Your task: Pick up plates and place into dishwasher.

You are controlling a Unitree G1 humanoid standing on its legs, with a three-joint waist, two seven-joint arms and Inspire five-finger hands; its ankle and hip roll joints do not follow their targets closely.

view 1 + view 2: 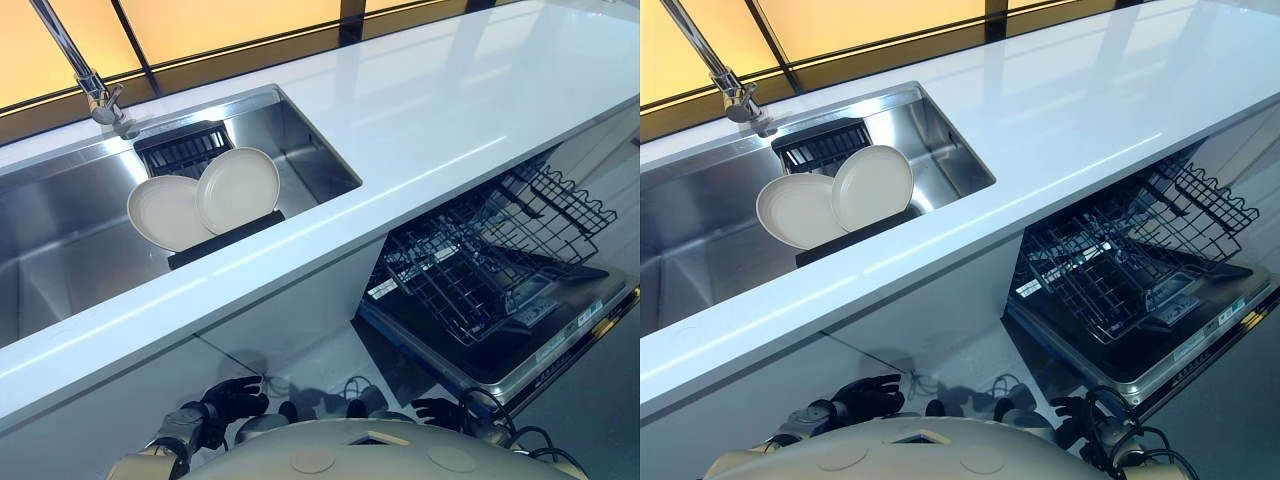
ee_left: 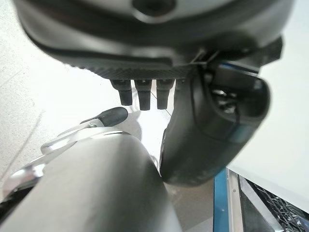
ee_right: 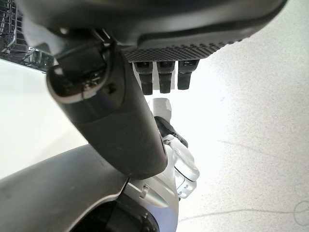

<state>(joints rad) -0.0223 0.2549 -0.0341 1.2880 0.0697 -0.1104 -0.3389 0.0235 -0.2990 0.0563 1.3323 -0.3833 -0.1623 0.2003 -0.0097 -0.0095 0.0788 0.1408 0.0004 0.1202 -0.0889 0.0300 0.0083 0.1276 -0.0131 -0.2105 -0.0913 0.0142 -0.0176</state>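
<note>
Left eye view looked down on a white worktop (image 1: 440, 110) with a steel sink (image 1: 310, 150) set into it and a tap (image 1: 95, 90) standing at the sink's far edge. Two pale plates (image 1: 205, 200) stood tilted on edge in a black rack (image 1: 190, 148) inside the sink, the right plate (image 1: 238, 188) overlapping the left plate (image 1: 165, 212) and touching it. Neither plate was held.

Below the worktop, to the right, the dishwasher (image 1: 560, 330) stood with its door dropped open, and its dark wire basket (image 1: 470, 270) was drawn out over the door, with no plate showing in it.

Both hands hung below the worktop, well apart from the plates. The left hand (image 1: 235, 400) showed at the lower left with its fingers loosely relaxed and holding nothing. In the left wrist view its fingers (image 2: 145, 94) pointed out straight beside the thumb. The right hand (image 1: 440, 410) showed at the lower right, likewise relaxed and holding nothing, and the right wrist view showed its fingers (image 3: 164, 79) straight in a row.
</note>
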